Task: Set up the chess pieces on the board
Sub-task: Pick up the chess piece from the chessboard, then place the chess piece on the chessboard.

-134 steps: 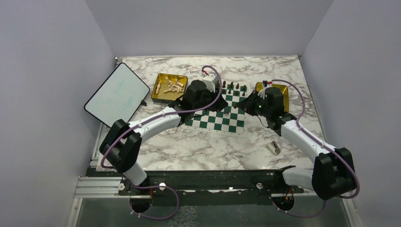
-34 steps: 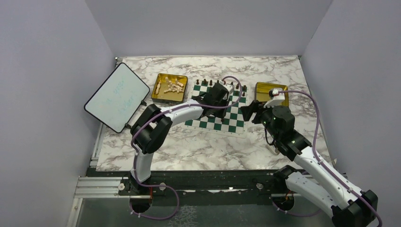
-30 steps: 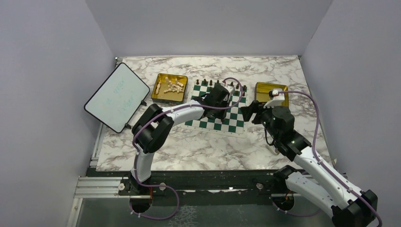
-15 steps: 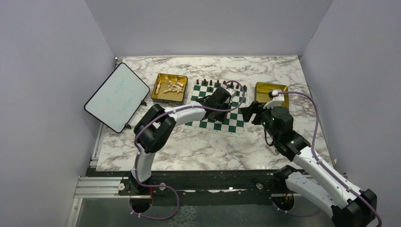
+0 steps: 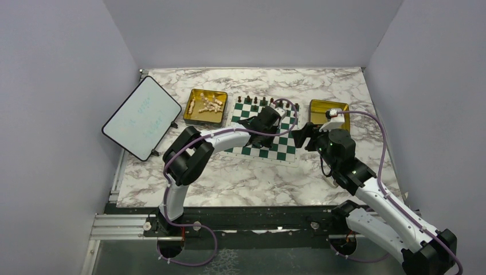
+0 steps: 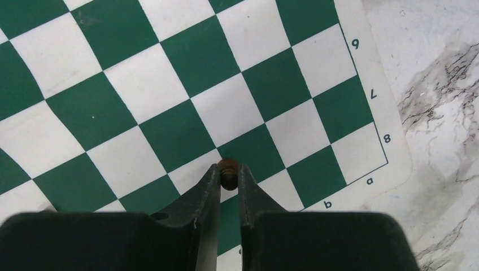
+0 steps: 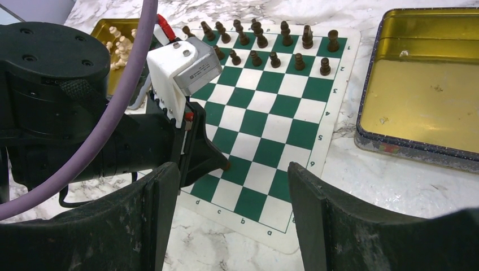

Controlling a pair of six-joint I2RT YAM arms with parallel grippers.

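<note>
The green-and-white board lies mid-table. My left gripper is shut on a small dark brown chess piece, pinched between the fingertips just above the squares near the board's b/c edge. The right wrist view shows the same left gripper low over the board. Several dark pieces stand in two rows along the far side. Cream pieces lie in the left gold tray. My right gripper hovers open beside the board's right near corner, empty.
An empty gold tray sits right of the board, with its rim close to my right gripper. A white tablet lies at the far left. Marble tabletop surrounds the board.
My left wrist has lowered toward the board and its jaws have closed tighter. The right arm has held still.
</note>
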